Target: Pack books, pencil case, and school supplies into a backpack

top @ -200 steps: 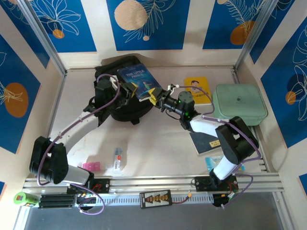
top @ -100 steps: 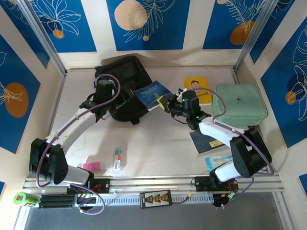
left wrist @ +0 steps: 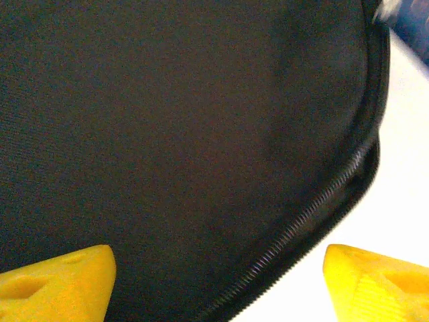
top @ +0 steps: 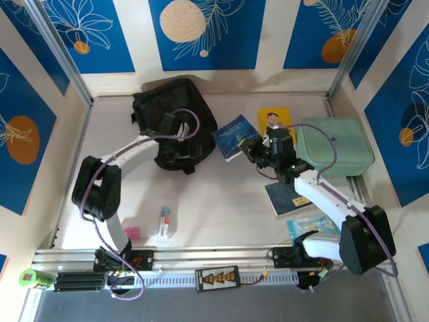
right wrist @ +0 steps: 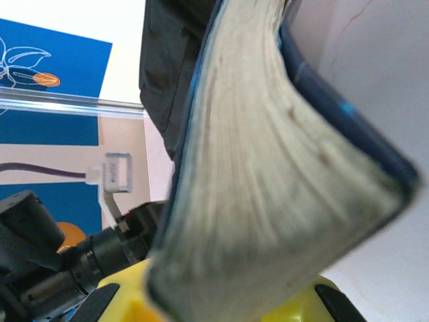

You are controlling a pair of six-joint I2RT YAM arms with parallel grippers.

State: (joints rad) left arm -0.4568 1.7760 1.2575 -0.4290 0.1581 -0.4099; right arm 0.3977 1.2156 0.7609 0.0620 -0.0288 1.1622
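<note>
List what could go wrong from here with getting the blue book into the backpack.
1. The right gripper pinches the dark blue book by one edge and the book bows, so it may slip or crease.
2. The left gripper hangs open over the backpack, gripping nothing. Nothing holds the bag's mouth apart, so the book could snag on the fabric.

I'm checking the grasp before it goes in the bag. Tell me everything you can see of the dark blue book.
The dark blue book is a thick glossy paperback with pale lettering and a picture on its cover. The right gripper is shut on its near right corner and holds it tilted, just right of the black backpack. In the right wrist view its greyish page edges bow under the grip, with the blue cover wrapped around them.
</note>
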